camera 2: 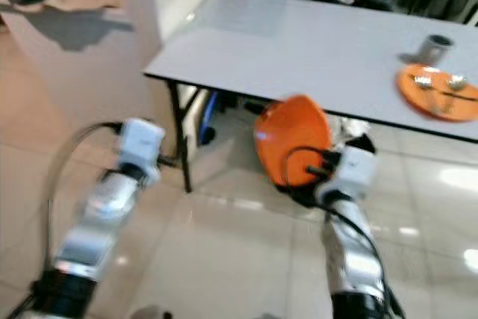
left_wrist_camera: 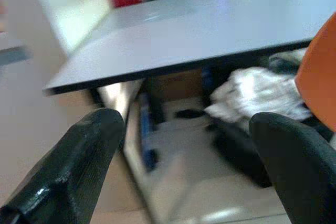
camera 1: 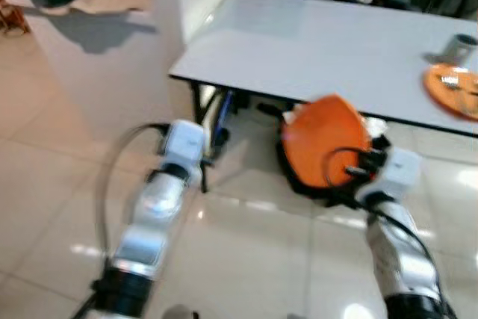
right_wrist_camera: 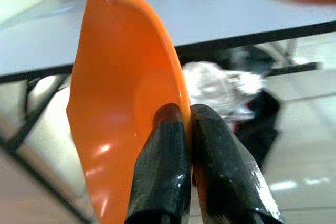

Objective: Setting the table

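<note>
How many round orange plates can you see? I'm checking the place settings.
2. One round orange plate is pinched upright in the right gripper, in front of the white table's edge. The other orange plate lies on that table's right end, holding cutlery.

Head views motion-blurred. Second orange plate [camera 1: 454, 89] on the surface [camera 1: 321, 50] is cut by the frame edge; the items on it are cutlery. Held orange plate [camera 1: 326, 140] does not hide the right hand's fingers in the head views. Pale bundle [right_wrist_camera: 226, 85] under the surface is indistinct.
</note>
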